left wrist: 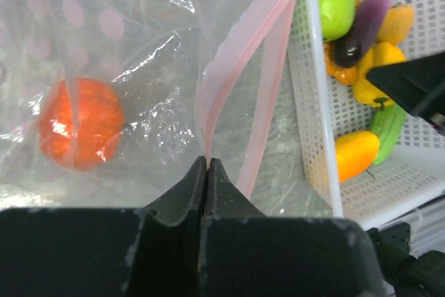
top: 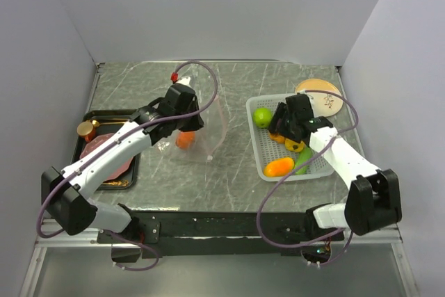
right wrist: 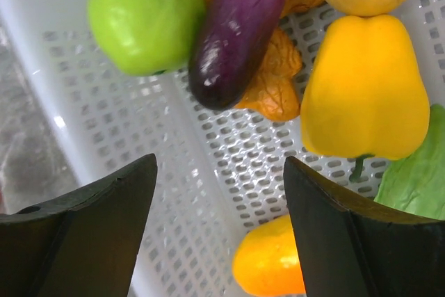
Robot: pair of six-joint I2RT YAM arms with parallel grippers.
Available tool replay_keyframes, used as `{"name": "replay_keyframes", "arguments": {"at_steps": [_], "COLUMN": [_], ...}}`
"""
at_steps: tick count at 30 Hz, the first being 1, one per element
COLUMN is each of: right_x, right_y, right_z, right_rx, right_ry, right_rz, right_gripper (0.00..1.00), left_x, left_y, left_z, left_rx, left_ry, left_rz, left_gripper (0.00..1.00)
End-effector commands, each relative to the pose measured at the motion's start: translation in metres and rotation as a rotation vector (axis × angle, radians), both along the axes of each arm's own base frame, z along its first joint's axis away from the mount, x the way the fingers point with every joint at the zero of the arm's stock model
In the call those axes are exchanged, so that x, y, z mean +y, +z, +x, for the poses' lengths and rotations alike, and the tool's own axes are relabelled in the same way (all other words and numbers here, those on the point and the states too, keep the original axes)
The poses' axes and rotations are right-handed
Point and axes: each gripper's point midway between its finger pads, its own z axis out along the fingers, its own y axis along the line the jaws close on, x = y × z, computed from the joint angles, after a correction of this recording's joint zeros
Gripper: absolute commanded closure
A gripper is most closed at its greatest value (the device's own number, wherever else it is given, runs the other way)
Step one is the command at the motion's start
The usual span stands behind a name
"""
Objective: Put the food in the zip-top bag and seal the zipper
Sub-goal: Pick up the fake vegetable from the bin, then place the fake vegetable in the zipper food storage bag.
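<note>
Eggplant (right wrist: 240, 33) lay in the white basket (right wrist: 76, 81) just ahead of the right gripper (right wrist: 219, 172), whose jaws stood spread. Its long axis ran away from them, and the far end was cut off. The left gripper (left wrist: 207, 161) pinched the zipper (left wrist: 240, 53) of the zip-top bag (left wrist: 153, 102), which held a tomato (left wrist: 80, 130).

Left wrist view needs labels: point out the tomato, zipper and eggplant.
tomato (left wrist: 81, 132), left wrist view, middle of its body
zipper (left wrist: 240, 60), left wrist view, midway along strip
eggplant (left wrist: 366, 21), left wrist view, middle of body
</note>
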Motion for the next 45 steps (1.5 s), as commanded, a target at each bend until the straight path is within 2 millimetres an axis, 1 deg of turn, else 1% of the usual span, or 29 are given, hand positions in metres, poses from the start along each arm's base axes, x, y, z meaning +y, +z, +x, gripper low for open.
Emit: {"name": "replay_keyframes", "arguments": {"at_steps": [1, 6, 7, 12, 14, 17, 18, 19, 21, 22, 23, 24, 26, 28, 29, 30, 34, 38, 40, 41, 42, 43, 44, 45], "right_x": [-0.002, -0.006, -0.002, -0.002, -0.001, -0.001, -0.001, 0.0, 0.001, 0.001, 0.002, 0.003, 0.004, 0.007, 0.006, 0.009, 0.011, 0.019, 0.025, 0.033, 0.039, 0.045, 0.057, 0.062], "right_y": [0.009, -0.004, -0.008, -0.021, -0.026, -0.03, -0.031, -0.031, -0.031, -0.031, -0.03, -0.029, -0.026, -0.022, -0.021, -0.018, -0.005, 0.01, 0.024, 0.031, 0.044, 0.051, 0.063, 0.078], "right_z": [0.031, 0.049, 0.054, 0.063, 0.067, 0.069, 0.07, 0.07, 0.07, 0.069, 0.068, 0.067, 0.065, 0.062, 0.06, 0.057, 0.048, 0.032, 0.021, 0.014, 0.005, 0.0, -0.011, -0.019], "right_rx": [-0.049, -0.028, -0.026, -0.012, -0.006, -0.008, -0.008, -0.007, -0.011, -0.01, -0.012, -0.016, -0.027, -0.037, -0.035, -0.039, -0.07, -0.085, -0.109, -0.121, -0.162, -0.182, -0.197, -0.24], "right_ry": [-0.06, -0.094, -0.083, -0.087, -0.086, -0.081, -0.08, -0.073, -0.063, -0.06, -0.051, -0.045, -0.03, -0.01, -0.002, 0.016, 0.048, 0.124, 0.166, 0.212, 0.253, 0.287, 0.355, 0.396], "right_rz": [0.019, 0.009, 0.022, 0.025, 0.024, 0.023, 0.024, 0.025, 0.03, 0.031, 0.033, 0.036, 0.038, 0.05, 0.049, 0.061, 0.071, 0.103, 0.138, 0.173, 0.208, 0.236, 0.294, 0.325], "right_gripper": [0.22, 0.27, 0.28, 0.3, 0.35, 0.39, 0.42, 0.48, 0.53, 0.58, 0.59, 0.67, 0.72, 0.82, 0.84, 0.87, 0.88, 0.88, 0.88, 0.88, 0.88, 0.88, 0.87, 0.87], "left_x": [-0.011, -0.013, -0.013, -0.015, -0.016, -0.015, -0.015, -0.015, -0.015, -0.016, -0.016, -0.017, -0.017, -0.017, -0.017, -0.017, -0.017, -0.017, -0.018, -0.019, -0.019, -0.02, -0.021, -0.022], "left_y": [0.037, 0.036, 0.034, 0.032, 0.032, 0.029, 0.029, 0.027, 0.028, 0.027, 0.027, 0.026, 0.025, 0.025, 0.025, 0.025, 0.025, 0.024, 0.024, 0.025, 0.022, 0.023, 0.023, 0.021], "left_z": [0.002, 0.0, 0.0, -0.002, -0.001, 0.0, -0.001, -0.001, -0.001, -0.001, -0.001, 0.0, 0.0, 0.001, 0.001, 0.001, 0.001, 0.002, 0.003, 0.004, 0.004, 0.006, 0.006, 0.006], "left_rx": [-0.114, -0.116, -0.116, -0.109, -0.111, -0.105, -0.103, -0.099, -0.099, -0.099, -0.1, -0.098, -0.095, -0.095, -0.096, -0.096, -0.097, -0.094, -0.091, -0.093, -0.088, -0.1, -0.103, -0.101], "left_ry": [-0.044, -0.071, -0.072, -0.09, -0.091, -0.087, -0.086, -0.085, -0.087, -0.087, -0.088, -0.09, -0.094, -0.093, -0.093, -0.091, -0.088, -0.092, -0.095, -0.097, -0.098, -0.101, -0.105, -0.109], "left_rz": [-0.109, -0.109, -0.106, -0.106, -0.102, -0.091, -0.094, -0.092, -0.097, -0.097, -0.098, -0.096, -0.091, -0.089, -0.088, -0.087, -0.089, -0.084, -0.077, -0.075, -0.071, -0.077, -0.078, -0.076], "left_gripper": [0.99, 0.99, 0.99, 0.99, 0.99, 0.99, 0.99, 0.99, 0.99, 0.99, 0.99, 0.99, 0.99, 0.99, 0.99, 0.99, 0.99, 0.99, 0.99, 0.99, 0.99, 0.99, 0.99, 0.99]}}
